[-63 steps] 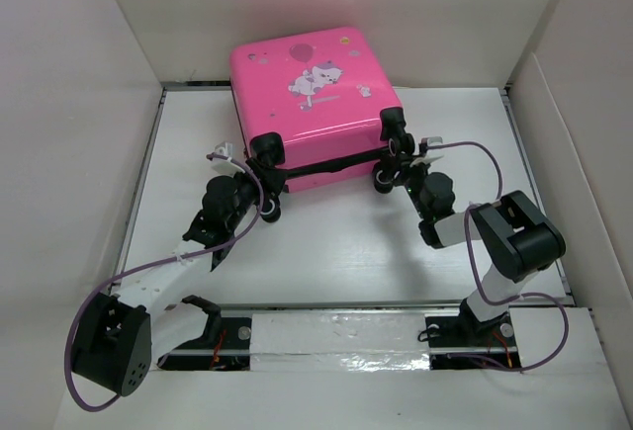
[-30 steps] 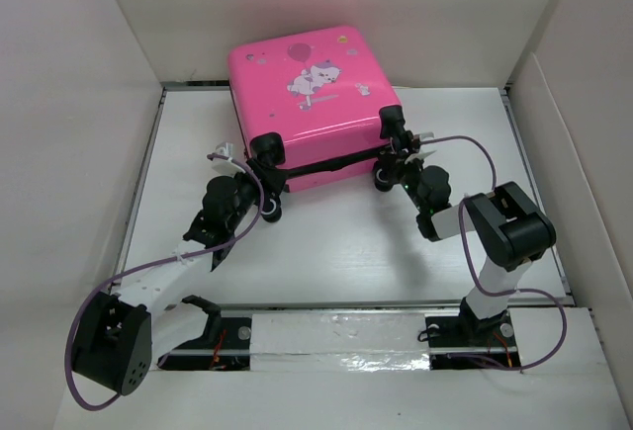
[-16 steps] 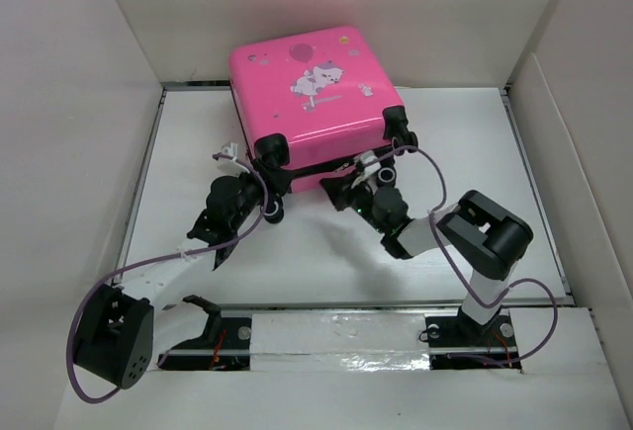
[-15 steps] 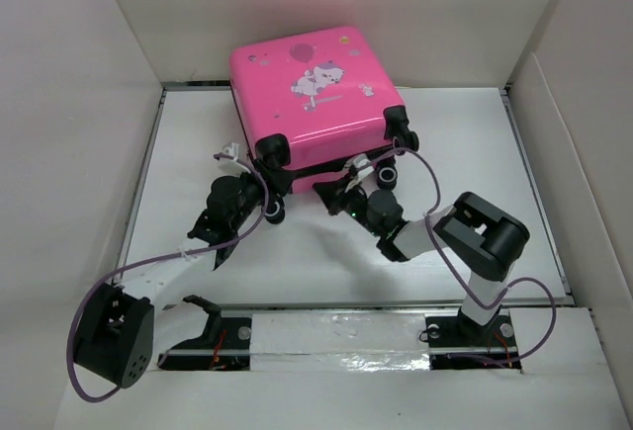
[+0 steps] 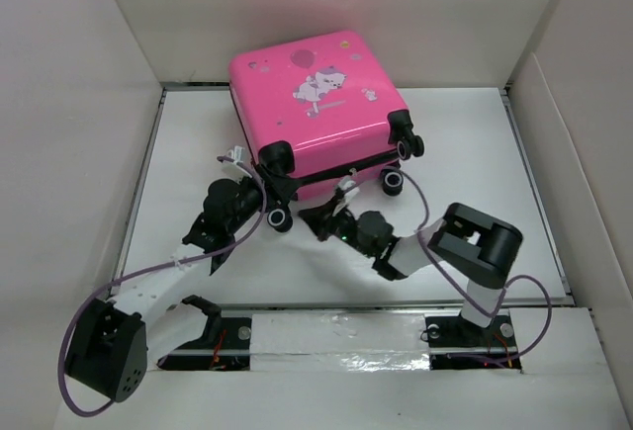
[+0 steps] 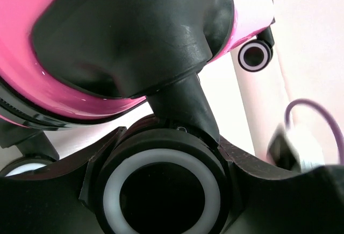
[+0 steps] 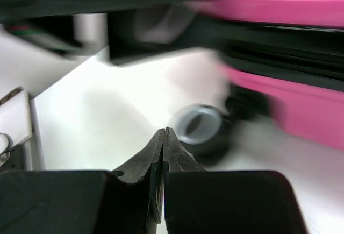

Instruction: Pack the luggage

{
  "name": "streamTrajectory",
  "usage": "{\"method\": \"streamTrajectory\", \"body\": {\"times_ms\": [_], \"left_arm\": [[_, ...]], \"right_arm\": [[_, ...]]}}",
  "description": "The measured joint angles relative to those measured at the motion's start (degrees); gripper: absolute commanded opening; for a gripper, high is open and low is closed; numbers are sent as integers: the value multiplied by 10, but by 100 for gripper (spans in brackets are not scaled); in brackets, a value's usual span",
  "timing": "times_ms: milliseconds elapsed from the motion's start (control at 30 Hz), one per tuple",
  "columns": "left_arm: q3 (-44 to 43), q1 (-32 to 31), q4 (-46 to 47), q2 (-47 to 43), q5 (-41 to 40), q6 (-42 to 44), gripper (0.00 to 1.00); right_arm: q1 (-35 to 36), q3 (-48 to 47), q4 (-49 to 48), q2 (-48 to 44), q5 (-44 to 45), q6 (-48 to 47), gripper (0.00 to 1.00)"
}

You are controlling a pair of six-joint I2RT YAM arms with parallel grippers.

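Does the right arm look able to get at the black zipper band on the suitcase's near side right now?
Probably yes. The right end effector sits close beside the zipper band on the luggage, with nothing visible between them. Its jaws are shut, though, so it could touch rather than grip.

The luggage (image 7: pixel 301 8) blurred in right wrist view; its wheel (image 7: pixel 199 126) too.

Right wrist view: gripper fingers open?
No, the right gripper has its fingertips pressed together, with no gap and nothing held between them.
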State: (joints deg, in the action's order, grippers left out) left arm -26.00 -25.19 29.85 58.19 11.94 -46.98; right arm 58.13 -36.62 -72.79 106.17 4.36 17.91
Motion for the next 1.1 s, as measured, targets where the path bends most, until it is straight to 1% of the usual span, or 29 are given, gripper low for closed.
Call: {"method": "streamTrajectory", "body": {"times_ms": [33,67,133,167,233,267,333,433,500,600,700,833,1100], "left_arm": [[1,0,-10,-10,-3,2,0],[2,0,-19,-21,-5,4,0],[2,-2,-39,-39,-10,8,0],[4,-3,-46,-47,-12,10,0],[11,-5,-54,-58,-15,13,0],[12,-5,-57,-61,-15,15,0],[13,-6,-61,-62,-16,16,0],[13,-6,-61,-62,-16,17,0],[13,-6,-61,-62,-17,19,0],[17,-6,-56,-62,-17,20,0],[21,-6,-53,-62,-16,21,0],[21,-6,-50,-62,-16,24,0],[21,-6,-46,-60,-17,28,0]], "right_arm": [[-23,29,0,-23,1,7,17],[-55,59,1,-50,4,14,31],[-129,110,4,-104,9,26,43],[-163,127,14,-130,11,30,51],[-215,145,46,-181,26,32,55],[-226,146,61,-201,29,31,57],[-235,146,86,-230,29,28,58],[-236,140,116,-240,19,22,58],[-236,131,139,-230,7,15,55],[-231,113,162,-200,-1,9,54],[-226,100,167,-166,-3,3,54],[-229,82,167,-127,-31,-4,53],[-231,40,171,-114,-68,-30,51]]}}
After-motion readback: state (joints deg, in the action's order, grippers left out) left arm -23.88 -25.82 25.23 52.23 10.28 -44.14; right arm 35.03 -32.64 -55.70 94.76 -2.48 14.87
